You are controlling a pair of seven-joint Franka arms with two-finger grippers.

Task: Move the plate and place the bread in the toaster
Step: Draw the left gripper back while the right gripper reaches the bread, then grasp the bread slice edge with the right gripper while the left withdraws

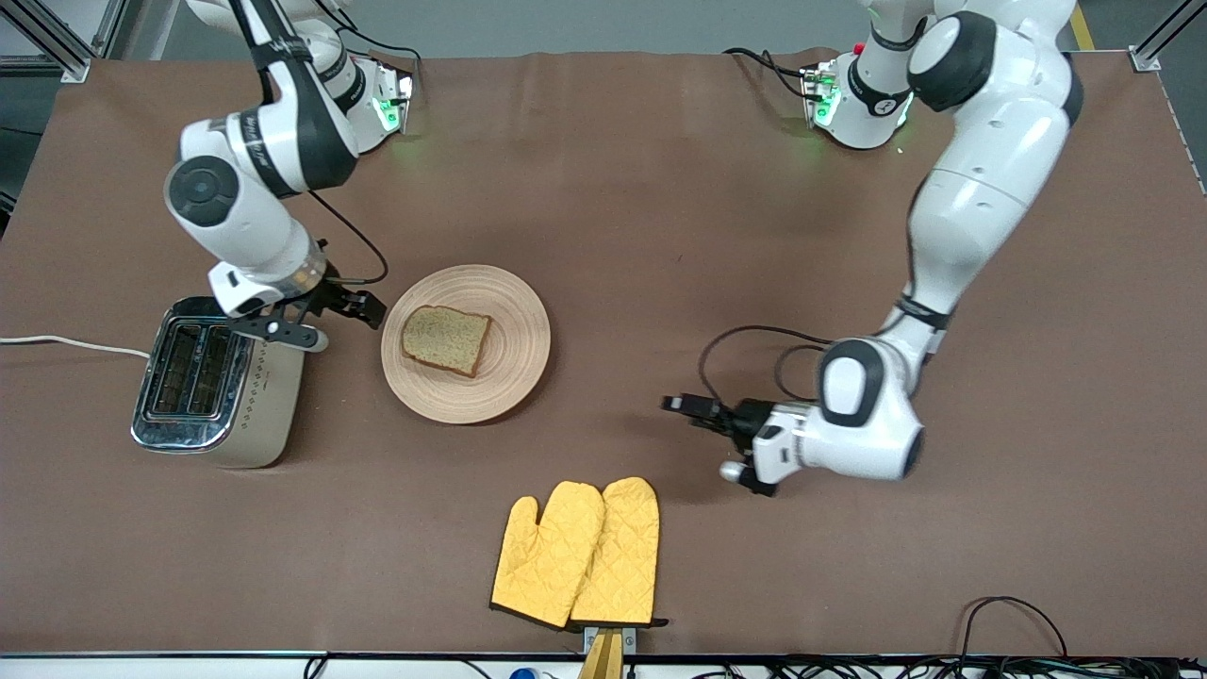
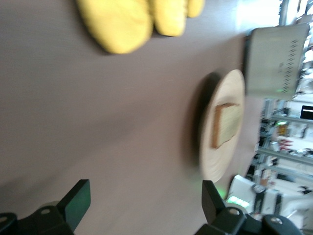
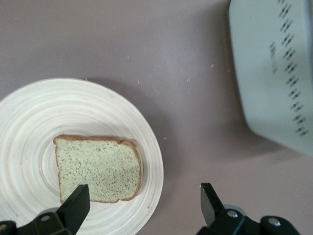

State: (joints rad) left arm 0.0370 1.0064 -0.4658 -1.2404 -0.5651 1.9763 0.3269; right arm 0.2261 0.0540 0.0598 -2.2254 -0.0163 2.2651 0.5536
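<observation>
plate [image 1: 509, 363]: grooved matt wood | toaster [image 1: 212, 382]: shiny chrome top, matt beige sides | mitts [image 1: 577, 554]: quilted yellow cloth | counter [image 1: 660, 217]: matt brown

toaster [image 3: 274, 73] cut off at right wrist view's edge, plate [image 2: 222, 127] blurred, perhaps edge-on, in left wrist view

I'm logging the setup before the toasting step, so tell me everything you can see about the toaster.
The toaster is a boxy two-slot model with beige sides, a shiny chrome top and a small dark dot pattern on its side. Both slots look empty. It stands upright on the brown table at the right arm's end, beside the wooden plate without touching it. A white cord runs from it toward the table edge. The right end effector hangs open between it and the plate.
</observation>
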